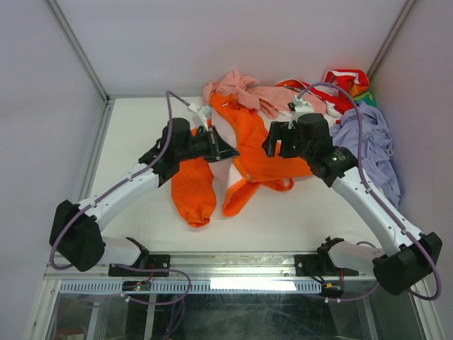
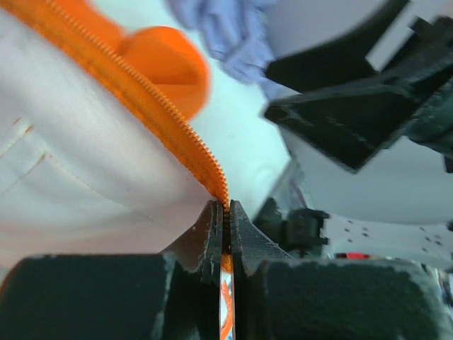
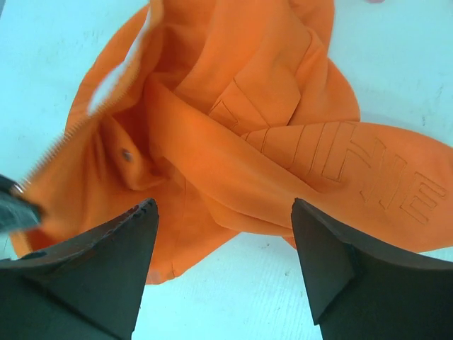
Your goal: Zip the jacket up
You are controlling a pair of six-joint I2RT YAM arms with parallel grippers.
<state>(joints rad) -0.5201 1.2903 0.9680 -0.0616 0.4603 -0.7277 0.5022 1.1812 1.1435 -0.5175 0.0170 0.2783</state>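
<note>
The orange jacket [image 1: 248, 152] lies crumpled in the middle of the table, one sleeve hanging toward the front. My left gripper [image 1: 225, 147] is shut on the jacket's zipper edge; in the left wrist view the orange zipper teeth [image 2: 166, 120] run down beside the pale lining [image 2: 78, 177] into the closed left gripper [image 2: 226, 212]. My right gripper [image 3: 223, 244] is open and empty, hovering well above the jacket's folded orange fabric [image 3: 241, 134] with raised lettering. In the top view the right gripper [image 1: 272, 144] sits over the jacket's right part.
A pale pink garment [image 1: 241, 91] lies behind the jacket. A lilac garment [image 1: 371, 145] lies at the right, by the wall. A red and multicoloured cloth [image 1: 347, 81] is at the back right. White walls enclose the table [image 1: 134, 127].
</note>
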